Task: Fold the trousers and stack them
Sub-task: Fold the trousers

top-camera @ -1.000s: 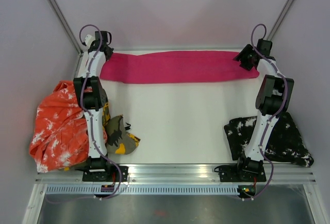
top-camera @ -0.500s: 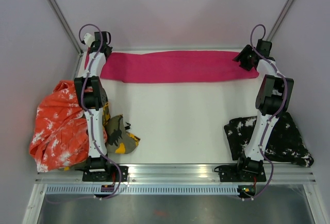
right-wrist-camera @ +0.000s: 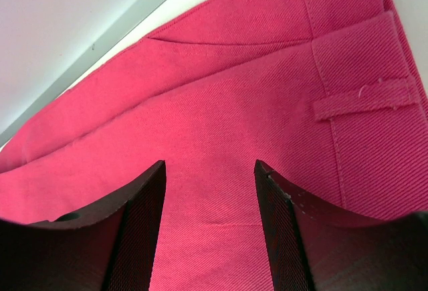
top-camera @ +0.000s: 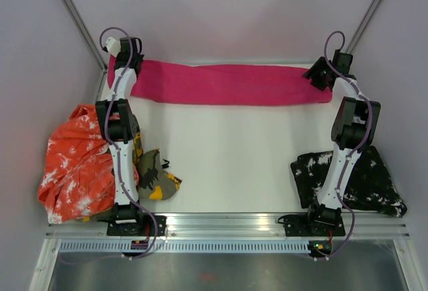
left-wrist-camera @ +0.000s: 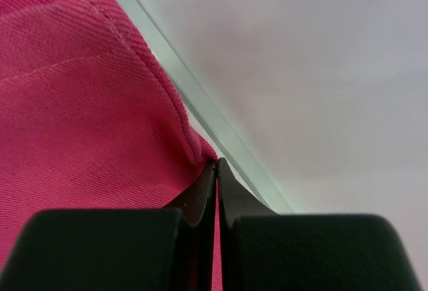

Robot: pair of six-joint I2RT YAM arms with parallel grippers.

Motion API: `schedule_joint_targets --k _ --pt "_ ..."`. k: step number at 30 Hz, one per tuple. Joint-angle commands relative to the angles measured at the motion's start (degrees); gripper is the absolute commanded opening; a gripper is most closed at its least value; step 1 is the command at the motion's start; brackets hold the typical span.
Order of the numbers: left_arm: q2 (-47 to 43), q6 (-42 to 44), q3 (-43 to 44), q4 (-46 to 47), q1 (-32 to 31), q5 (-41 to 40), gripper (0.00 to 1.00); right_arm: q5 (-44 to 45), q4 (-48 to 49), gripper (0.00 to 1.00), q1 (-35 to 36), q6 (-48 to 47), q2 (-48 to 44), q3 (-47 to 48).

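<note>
At ten o'clock my left gripper (left-wrist-camera: 217,170) is clamping a hem corner of the long magenta-pink cloth trousers (top-camera: 227,85), which are lying along the white counter's (top-camera: 227,150) far edge. At two o'clock my right gripper (right-wrist-camera: 208,170) is hovering open over the waistband (right-wrist-camera: 374,57). Opening my left gripper to let go of the hem comes next, I judge. Orange-white mottled trousers (top-camera: 73,164) and olive camouflage trousers (top-camera: 157,177) at eight, and black white-splattered trousers (top-camera: 374,180) at four, are lying outside the fold path.

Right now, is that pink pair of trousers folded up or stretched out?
Stretched out: the pink trousers lie as one long flat strip along the far edge of the table, nearly its whole width.
</note>
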Motion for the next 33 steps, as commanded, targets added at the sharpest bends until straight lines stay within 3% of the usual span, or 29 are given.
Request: schedule_joint_targets --k 1,3,5,7,8,13,14,18,21,24,33 --pt "-0.41 1.51 3.41 7.68 1.33 -2.18 0.02 -0.25 3.20 0.62 0.40 -0.49 0.68 -0.32" --pt "1.07 0.64 4.55 7.68 1.42 -3.85 0.04 -0.25 3.20 0.62 0.40 -0.75 0.68 -0.06" --pt "2.48 -0.07 6.13 7.68 1.50 -4.03 0.18 -0.25 3.20 0.62 0.40 -1.54 0.77 0.29" --pt "4.24 -0.07 7.10 7.68 1.50 -2.89 0.25 -0.42 3.11 0.63 0.40 -2.77 0.33 0.64" --pt "4.51 0.62 7.19 7.68 1.42 -1.32 0.36 -0.69 3.02 0.63 0.40 -3.21 0.07 0.82" --pt "1.80 6.76 5.01 5.93 1.50 2.03 0.69 -2.18 0.31 0.64 0.40 -6.90 -2.39 2.22" --pt "-0.82 8.00 4.30 5.05 1.42 2.29 0.81 -2.27 -0.40 0.65 0.40 -8.39 -2.74 2.49" --pt "-8.39 13.72 0.08 0.67 1.42 4.06 0.84 2.53 -4.79 0.70 0.40 -11.21 -5.73 2.67" --pt "-12.97 13.90 -2.38 -7.39 1.42 4.23 0.84 7.04 -7.08 0.82 0.40 -10.77 -8.10 1.18" --pt "-16.39 11.89 -9.56 -13.30 1.15 3.97 0.83 10.81 -9.89 0.86 0.40 -8.24 -9.95 -1.10" --pt "-21.50 5.30 -26.01 -18.77 1.68 4.06 0.80 16.09 -13.85 0.84 -0.39 -2.25 -14.87 -11.29"
